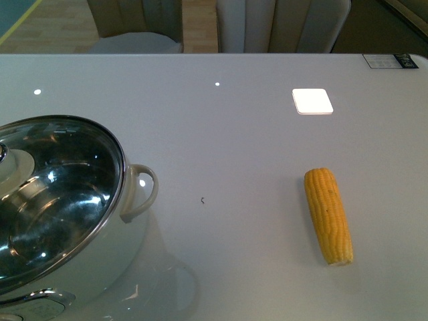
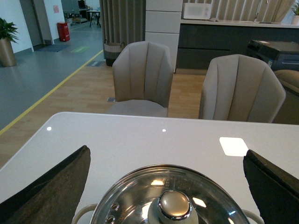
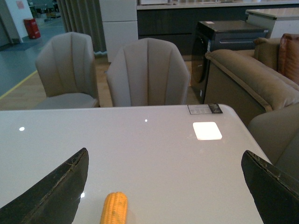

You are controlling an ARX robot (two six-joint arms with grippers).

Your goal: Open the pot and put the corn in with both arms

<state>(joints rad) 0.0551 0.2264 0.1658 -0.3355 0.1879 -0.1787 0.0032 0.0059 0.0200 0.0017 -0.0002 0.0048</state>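
The front view takes in the whole layout. The pot sits at the near left of the white table, and the corn lies well apart from it on the right, flat on the table with one end toward the robot. The grippers show only in the wrist views.

The left wrist view shows the left gripper with its two dark fingers spread wide, holding nothing. It hangs over the lid, and the steel knob lies between the fingers and below them, not touched. In the right wrist view the right gripper is likewise spread wide and empty, and one end of the corn shows on the table between its fingers.

The lid is on the pot. It is glass with a steel rim. Through it the front view shows mostly bright reflections off the steel inside, so I cannot tell whether anything lies in the pot. One white loop handle points toward the middle of the table.

A bright square patch of light lies on the table beyond the corn, a small dark speck sits between pot and corn, and a label is at the far right corner. Two beige chairs stand at the far edge. The right wrist view also shows a sofa off the table's right end. Nothing stands between either gripper and the thing below it.
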